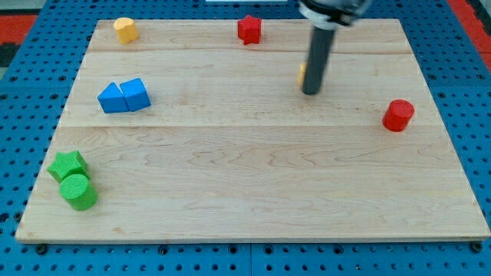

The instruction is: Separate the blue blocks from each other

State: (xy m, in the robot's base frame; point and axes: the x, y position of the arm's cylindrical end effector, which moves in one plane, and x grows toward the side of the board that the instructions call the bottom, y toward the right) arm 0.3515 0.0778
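Two blue blocks lie touching on the board's left part: a blue triangular block (112,99) and, on its right, a second blue block (136,93) of cube-like shape. My tip (311,93) rests on the board far to the right of them, in the upper middle-right. A yellow block (302,73) peeks out just behind the rod on its left side, mostly hidden.
A yellow block (126,30) sits at the top left, a red star (249,29) at the top middle, a red cylinder (398,116) at the right. A green star (67,165) and a green cylinder (79,192) touch at the bottom left. The wooden board (253,192) lies on blue pegboard.
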